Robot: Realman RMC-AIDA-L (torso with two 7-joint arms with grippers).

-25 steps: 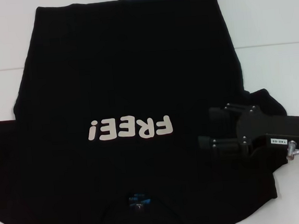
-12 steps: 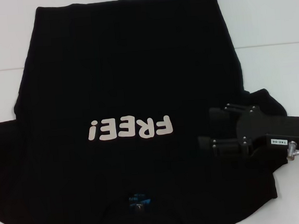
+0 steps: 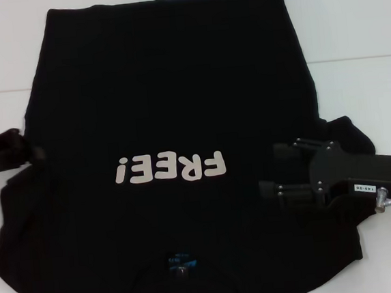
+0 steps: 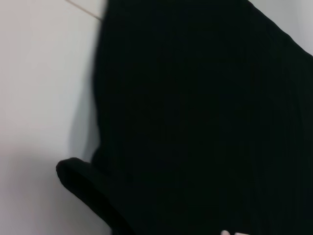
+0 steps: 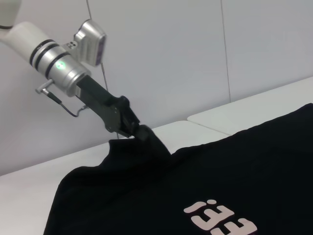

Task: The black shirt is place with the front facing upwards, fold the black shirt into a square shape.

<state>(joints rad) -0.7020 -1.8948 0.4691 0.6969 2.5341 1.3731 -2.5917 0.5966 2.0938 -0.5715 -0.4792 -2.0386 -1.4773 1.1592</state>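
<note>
The black shirt (image 3: 172, 114) lies face-up on the white table (image 3: 356, 29); soft, limp cloth, best taken by its sleeve edges. My left gripper (image 5: 139, 131) pinches the left sleeve. The right gripper (image 3: 270, 174) rests wide open on the right side, holding nothing I can see.

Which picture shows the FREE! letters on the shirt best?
The head view: all of the cream FREE! lettering shows on the black shirt, upside down from the robot's side. The right wrist view catches only part of the letters at its edge. The left wrist view shows just a tiny cream bit at the edge.
</note>
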